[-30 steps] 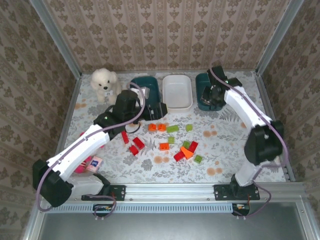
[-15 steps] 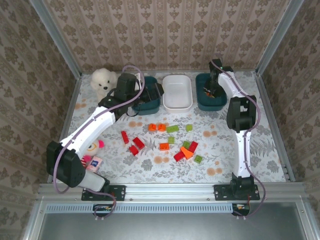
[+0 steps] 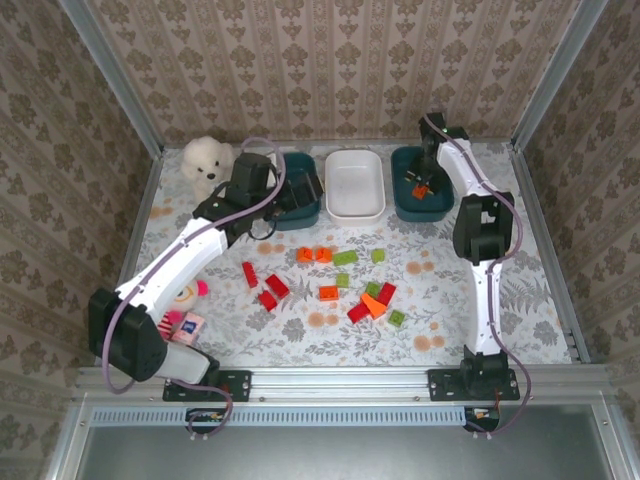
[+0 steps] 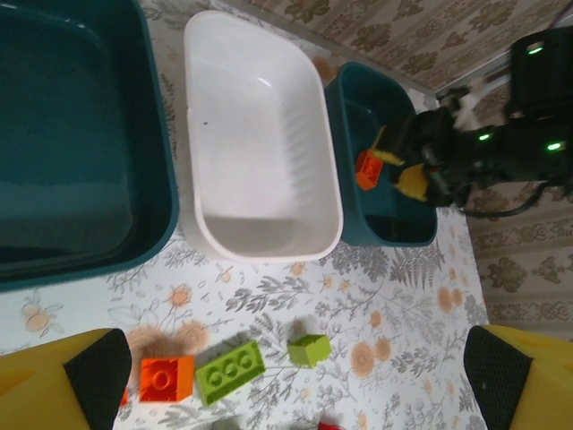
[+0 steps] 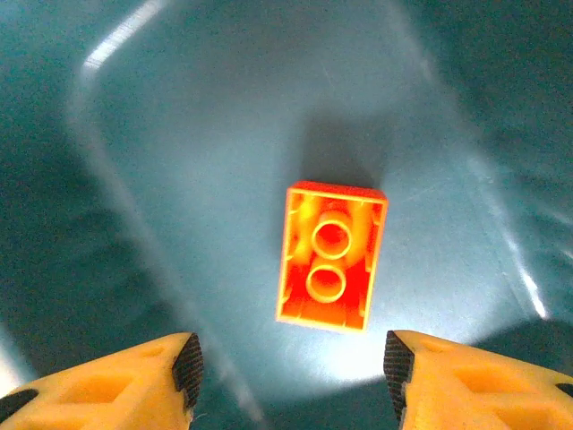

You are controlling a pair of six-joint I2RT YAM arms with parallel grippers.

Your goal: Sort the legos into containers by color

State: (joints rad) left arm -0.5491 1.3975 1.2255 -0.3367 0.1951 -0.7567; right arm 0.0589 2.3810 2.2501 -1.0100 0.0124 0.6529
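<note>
While R grip (image 5: 288,363) gapes; orange brick (image 5: 331,255) mid teal tub (image 5: 134,134) — off walls

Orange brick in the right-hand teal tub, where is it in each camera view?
Top external: orange brick upper right, inside the right teal tub.
Left wrist: upper right of centre, in the teal tub beside the white tub.
Right wrist: centre frame, hollow side up, beyond the yellow jaws.
Shared landmark: that teal tub.
</note>
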